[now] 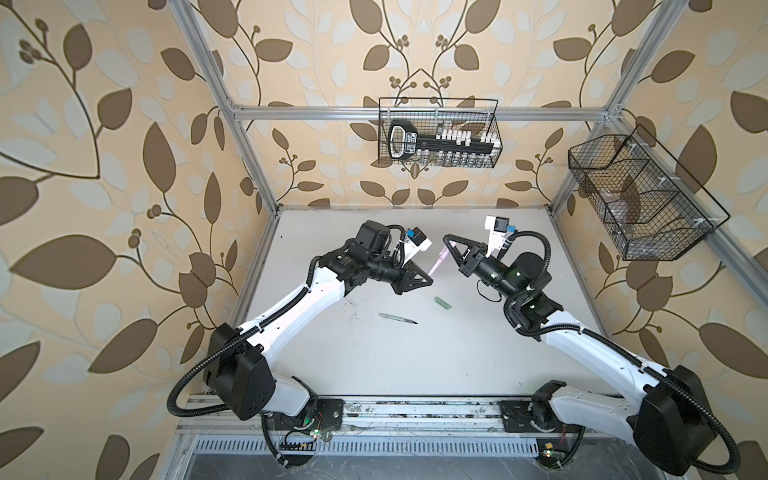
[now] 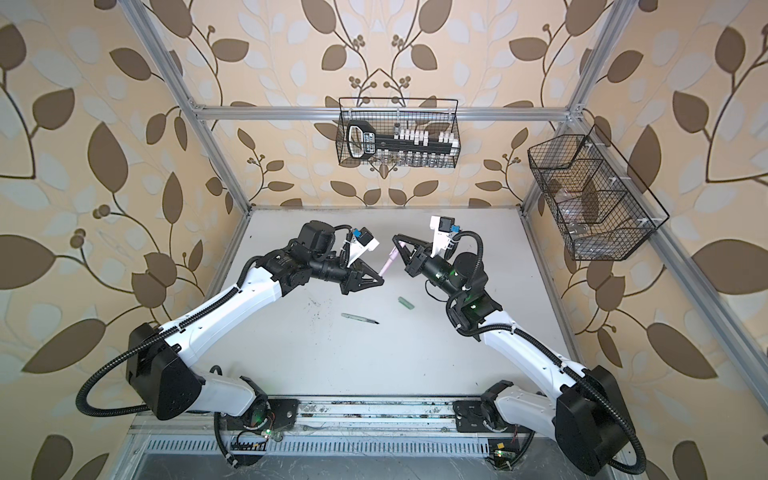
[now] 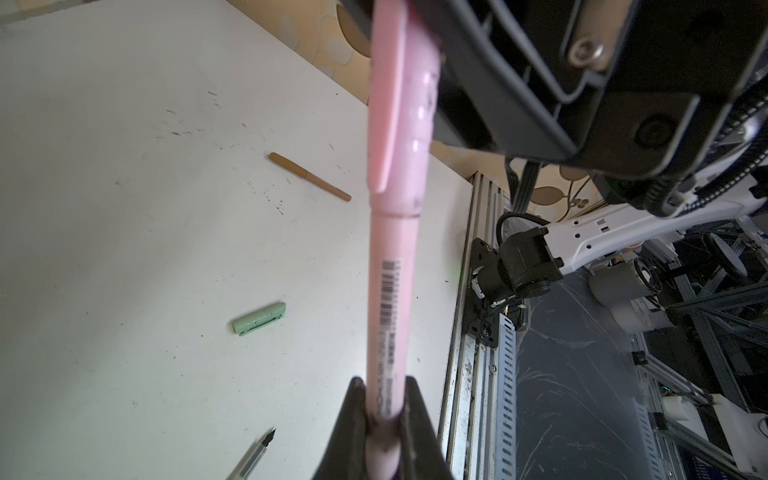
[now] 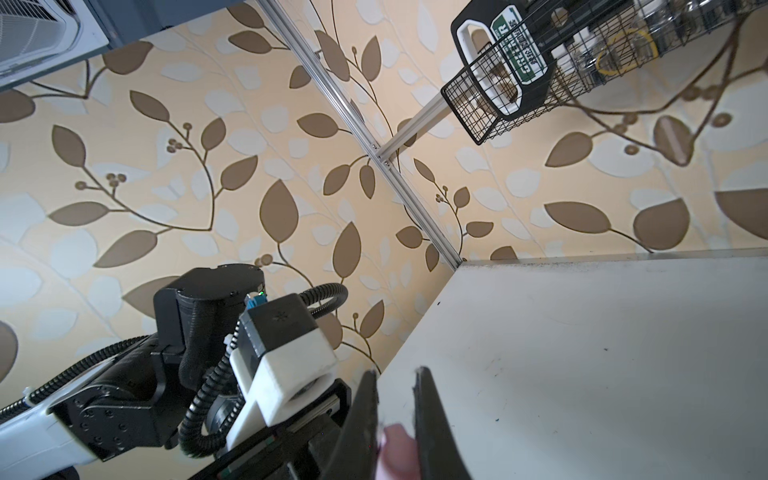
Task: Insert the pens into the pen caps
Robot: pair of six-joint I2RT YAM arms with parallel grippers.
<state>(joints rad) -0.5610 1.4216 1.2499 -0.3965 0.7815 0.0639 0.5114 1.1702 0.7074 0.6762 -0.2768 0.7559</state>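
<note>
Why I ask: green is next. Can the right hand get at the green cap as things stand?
Probably not yet: the right hand is shut on the pink cap. Once freed, the green cap lies uncovered close by.

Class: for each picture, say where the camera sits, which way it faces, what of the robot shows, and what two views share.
Top views: high over the table's front, looking down toward the back wall; both arms, left gripper and right gripper on the pink pen.
Left wrist: on that arm, looking along the pen over the table; its gripper, the right arm's base.
Right wrist: on that arm, facing the back corner; its gripper, the left arm's wrist.
Shared: green cap, in left wrist and top views.
</note>
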